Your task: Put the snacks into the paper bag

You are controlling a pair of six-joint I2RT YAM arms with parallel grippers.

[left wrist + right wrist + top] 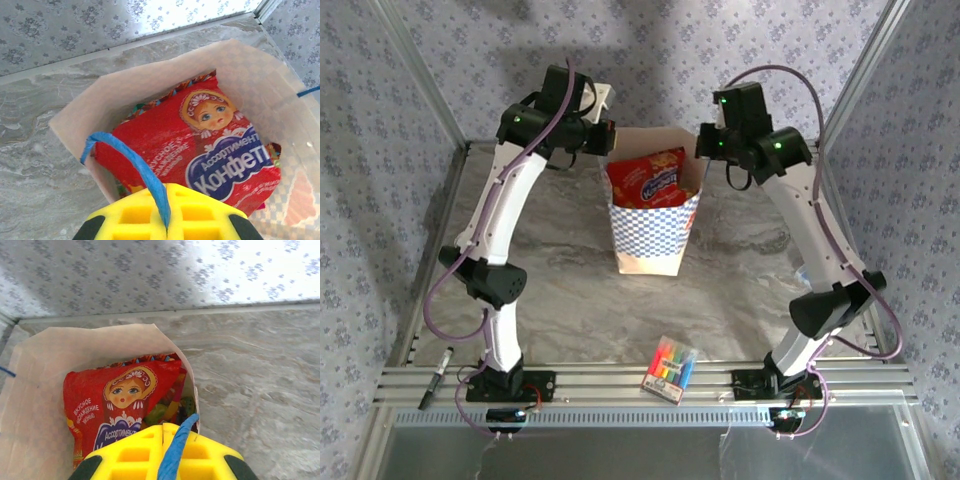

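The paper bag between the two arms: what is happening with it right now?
Both arms are holding the paper bag by its blue cord handles: the left hand is shut on one handle, the right hand on the other handle. The bag appears to stand upright on the table, mouth open. A large red snack bag and smaller packets already lie inside. A pack of markers lies by the near edge.

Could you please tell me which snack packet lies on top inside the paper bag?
The large red packet with the doll face and blue label. The smaller colourful packets only peek out from under its edges.
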